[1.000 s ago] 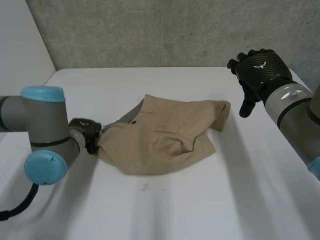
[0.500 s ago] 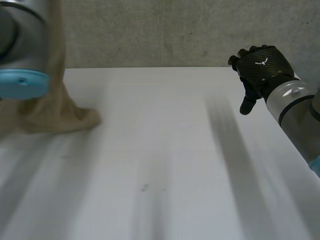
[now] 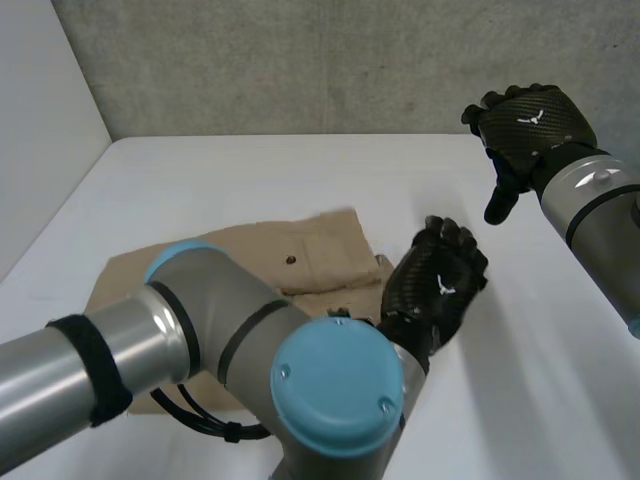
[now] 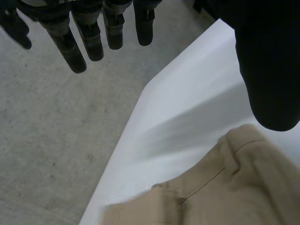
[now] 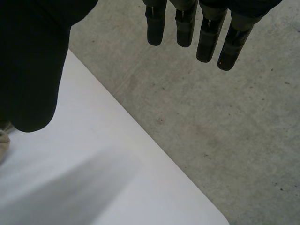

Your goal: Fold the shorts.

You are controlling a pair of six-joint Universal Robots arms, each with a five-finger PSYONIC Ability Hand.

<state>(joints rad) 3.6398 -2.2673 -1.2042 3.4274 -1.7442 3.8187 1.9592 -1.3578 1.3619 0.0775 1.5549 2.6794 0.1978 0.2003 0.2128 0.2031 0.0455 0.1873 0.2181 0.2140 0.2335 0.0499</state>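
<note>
Shorts (image 3: 310, 245) lie left of the tabletop's (image 3: 250, 165) middle, not yet folded. Left hand (image 3: 435, 285) hovers just beside them, fingers straight, holding nothing; right hand (image 3: 525, 125) hangs near the far right corner, equally slack. Next move, likely: pinching an edge.

Worktop (image 3: 250, 170): white and matte, is lying under soft, even light
Floor: rough grey concrete, is showing beyond the worktop's far edge
Side panel (image 3: 40, 140): plain white, is meeting the floor at the left corner
</note>
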